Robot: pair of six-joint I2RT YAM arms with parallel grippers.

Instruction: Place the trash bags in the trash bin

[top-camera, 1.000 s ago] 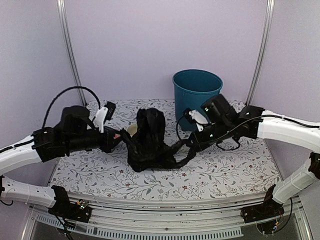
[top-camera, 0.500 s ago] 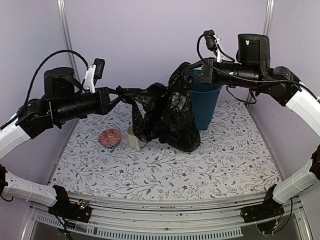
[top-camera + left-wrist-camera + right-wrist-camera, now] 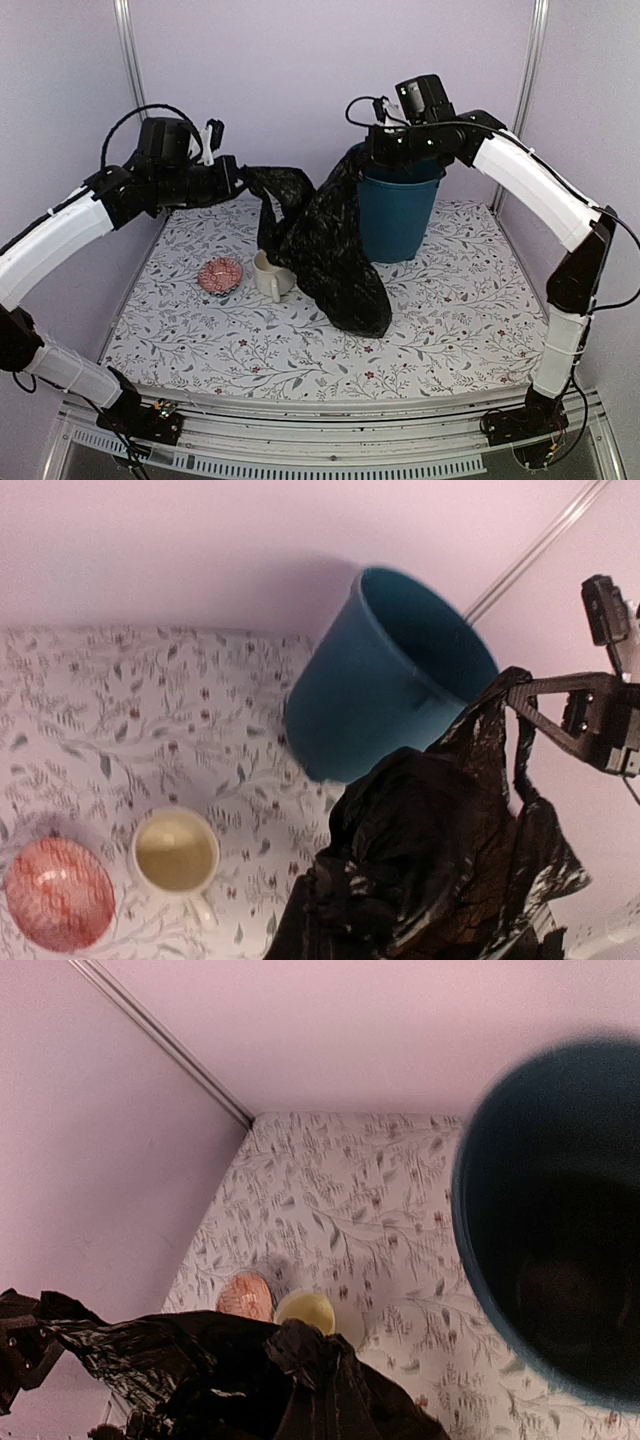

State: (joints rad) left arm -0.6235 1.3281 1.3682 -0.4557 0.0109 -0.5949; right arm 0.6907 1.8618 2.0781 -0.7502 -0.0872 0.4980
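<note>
Overhead, the left gripper (image 3: 238,181) hangs high at the far left, its fingers pressed together and pinching one end of the bag (image 3: 335,250), which leaves them as a taut, twisted strip. In its own wrist view the fingers are hidden behind the crumpled plastic (image 3: 430,860). Below that arm, on the table (image 3: 460,320), sit a small red dish (image 3: 220,274) and, just beside it to the right, a cream mug (image 3: 270,276). Both stand apart from the work and seem to have no part in it. The bag is strung through the air between the two arms, probably so that its floppy bulk lifts off the table and can be swung over the rim. Its middle sags in a long fold just to the near left of the bucket (image 3: 400,215), brushing past the mug. I cannot tell whether the lowest tip touches the table. None of it looks to be inside the bucket yet. The bucket stands upright at the far side, right of centre, its mouth open and dark in the right wrist view (image 3: 560,1260). At its left rim the right gripper (image 3: 372,152) reaches in from the far right, its fingers closed tight on the bag's other corner. It holds that corner at about rim height, a sensible place to start feeding the plastic in.
</note>
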